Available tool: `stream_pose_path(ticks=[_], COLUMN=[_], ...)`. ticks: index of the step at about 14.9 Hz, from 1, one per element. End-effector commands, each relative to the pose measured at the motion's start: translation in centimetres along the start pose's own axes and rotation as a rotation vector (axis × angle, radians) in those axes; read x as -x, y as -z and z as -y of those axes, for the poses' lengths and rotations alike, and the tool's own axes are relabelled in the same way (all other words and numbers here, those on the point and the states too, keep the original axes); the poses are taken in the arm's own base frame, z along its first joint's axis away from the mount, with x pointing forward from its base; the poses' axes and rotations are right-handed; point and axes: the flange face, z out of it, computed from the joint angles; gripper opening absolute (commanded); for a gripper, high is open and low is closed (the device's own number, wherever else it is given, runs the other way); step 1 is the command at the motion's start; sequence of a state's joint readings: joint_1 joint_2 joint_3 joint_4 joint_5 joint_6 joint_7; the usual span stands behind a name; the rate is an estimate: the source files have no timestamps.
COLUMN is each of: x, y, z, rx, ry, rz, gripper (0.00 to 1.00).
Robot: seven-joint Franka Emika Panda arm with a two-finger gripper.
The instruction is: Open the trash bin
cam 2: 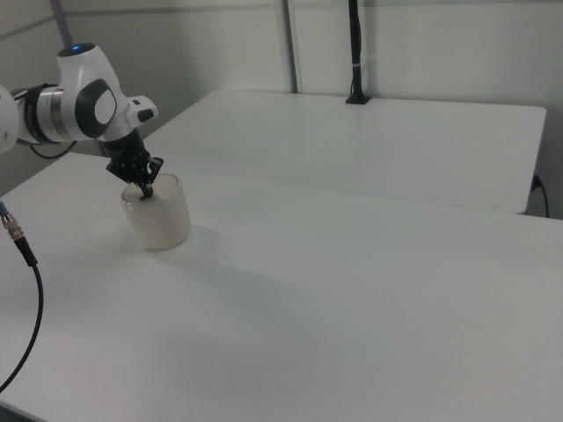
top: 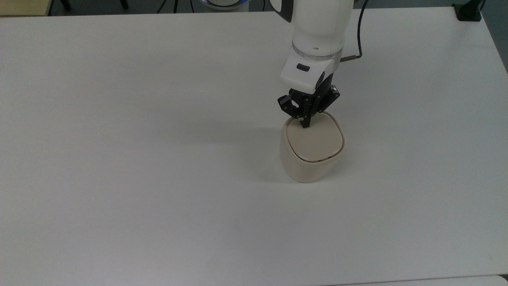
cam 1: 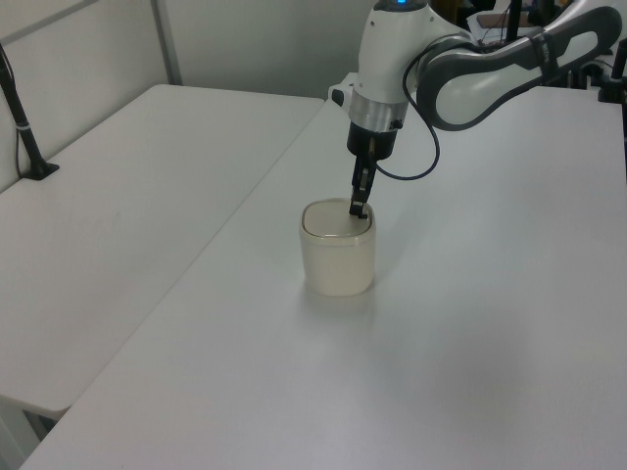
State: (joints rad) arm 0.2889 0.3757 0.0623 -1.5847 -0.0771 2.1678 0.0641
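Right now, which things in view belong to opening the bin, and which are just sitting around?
Part of the job:
small cream-beige plastic trash bin, lid closed
black claw, shut, tips down at the lid's edge

Just there:
white table
black post on the neighbouring table

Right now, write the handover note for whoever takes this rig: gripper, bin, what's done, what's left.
Gripper: fingers shut together, holding nothing, pointing straight down with the tips at the lid's far edge in the top view, where the black latch sits; contact looks likely in the left view but cannot be confirmed.
Trash bin: upright on the white table, right of centre in the top view. Its lid lies flat and closed.
Done: approach to the latch edge.
Left: press the latch, probably a short push down, then lift clear so the lid can open.
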Motion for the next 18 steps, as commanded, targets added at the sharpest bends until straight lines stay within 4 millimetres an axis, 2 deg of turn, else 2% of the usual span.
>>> stream_pose_path(ticks=[1, 3, 5, 8, 13, 16, 18], x=[0.1, -0.1, -0.2, 0.7, 4.3, 6.9, 8.2], y=[-0.6, 0.7, 3.7, 8.0, 12.2, 14.5, 15.0], z=[0.3, -0.1, -1.1, -4.9, -12.4, -16.1, -17.2], rx=[-0.009, -0.009, -0.002, 0.017, 0.049, 0.068, 0.073], ry=[-0.018, -0.024, -0.041, -0.09, -0.204, -0.268, -0.29], rz=[0.0, -0.017, -0.031, -0.039, 0.069, 0.145, 0.174], gripper=[0.01, 0.01, 0.01, 0.01, 0.03, 0.06, 0.06])
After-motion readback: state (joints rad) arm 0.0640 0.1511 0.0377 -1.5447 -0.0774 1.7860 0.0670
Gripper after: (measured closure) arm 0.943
